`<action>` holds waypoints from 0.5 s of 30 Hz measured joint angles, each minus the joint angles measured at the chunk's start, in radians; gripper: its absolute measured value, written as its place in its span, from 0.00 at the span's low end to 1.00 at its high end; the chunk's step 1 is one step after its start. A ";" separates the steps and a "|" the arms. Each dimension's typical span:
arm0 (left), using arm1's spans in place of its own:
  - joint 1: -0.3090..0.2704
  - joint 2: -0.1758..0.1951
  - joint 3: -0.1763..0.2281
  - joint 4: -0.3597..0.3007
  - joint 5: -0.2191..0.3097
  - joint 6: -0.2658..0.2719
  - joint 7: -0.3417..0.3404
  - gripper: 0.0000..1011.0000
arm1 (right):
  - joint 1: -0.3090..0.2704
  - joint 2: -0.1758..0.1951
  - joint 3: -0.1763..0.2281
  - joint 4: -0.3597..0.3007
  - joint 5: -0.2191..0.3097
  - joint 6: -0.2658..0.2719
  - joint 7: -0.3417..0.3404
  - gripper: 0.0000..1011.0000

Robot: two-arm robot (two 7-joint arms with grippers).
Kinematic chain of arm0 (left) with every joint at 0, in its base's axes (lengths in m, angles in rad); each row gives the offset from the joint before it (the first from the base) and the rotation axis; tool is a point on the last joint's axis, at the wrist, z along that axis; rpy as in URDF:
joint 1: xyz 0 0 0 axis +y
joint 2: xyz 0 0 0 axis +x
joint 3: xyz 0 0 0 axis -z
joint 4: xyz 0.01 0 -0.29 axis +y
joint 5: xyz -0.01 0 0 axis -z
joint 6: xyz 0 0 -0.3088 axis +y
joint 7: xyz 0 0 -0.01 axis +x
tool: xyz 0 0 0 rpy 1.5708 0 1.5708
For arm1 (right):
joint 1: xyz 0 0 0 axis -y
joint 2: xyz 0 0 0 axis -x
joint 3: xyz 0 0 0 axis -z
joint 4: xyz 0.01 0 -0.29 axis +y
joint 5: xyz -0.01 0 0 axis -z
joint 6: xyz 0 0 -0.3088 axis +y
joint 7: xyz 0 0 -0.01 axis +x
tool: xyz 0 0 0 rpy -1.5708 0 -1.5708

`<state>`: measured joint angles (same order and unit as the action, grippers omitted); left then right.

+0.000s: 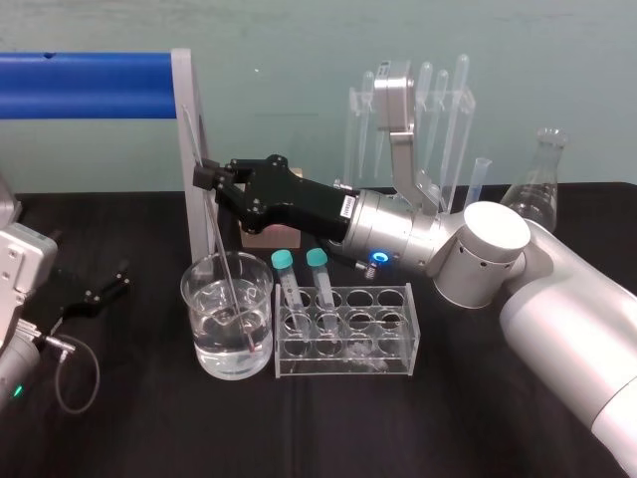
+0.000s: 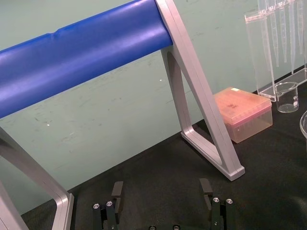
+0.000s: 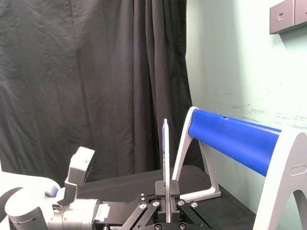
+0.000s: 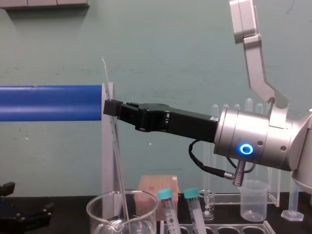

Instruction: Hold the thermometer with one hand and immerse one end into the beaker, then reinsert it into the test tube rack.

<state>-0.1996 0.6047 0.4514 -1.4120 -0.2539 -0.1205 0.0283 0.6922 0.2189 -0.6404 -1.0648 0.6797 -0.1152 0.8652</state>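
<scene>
The thermometer (image 1: 221,249) is a thin glass rod, slightly tilted, with its lower end inside the beaker (image 1: 204,299), which holds clear water. My right gripper (image 1: 206,179) reaches in from the right, above the beaker, and is shut on the rod's upper part. The chest view shows the same grip (image 4: 111,108), with the thermometer (image 4: 118,165) running down into the beaker (image 4: 97,212). The right wrist view has the thermometer (image 3: 165,158) standing between the shut fingers. The test tube rack (image 1: 393,334) stands just right of the beaker. My left gripper (image 2: 161,191) hovers open above the table at the left.
Two teal-capped tubes (image 1: 299,289) stand in the rack's left holes. A blue bar on a grey frame (image 1: 184,149) stands behind the beaker. A pipette stand (image 1: 438,110), a flask (image 1: 537,184), a pink box (image 2: 242,112) and a small plastic beaker (image 4: 253,200) line the back.
</scene>
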 joint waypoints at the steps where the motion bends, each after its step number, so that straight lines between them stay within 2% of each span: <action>1: 0.000 0.000 0.000 0.000 0.000 0.000 0.000 1.00 | 0.000 0.000 0.000 0.000 -0.001 0.000 0.000 0.05; 15: 0.000 0.000 0.000 0.000 0.000 0.000 0.000 1.00 | -0.003 -0.003 0.003 -0.004 -0.001 0.006 -0.002 0.05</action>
<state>-0.1995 0.6047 0.4514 -1.4120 -0.2539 -0.1206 0.0283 0.6892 0.2155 -0.6372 -1.0690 0.6787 -0.1088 0.8630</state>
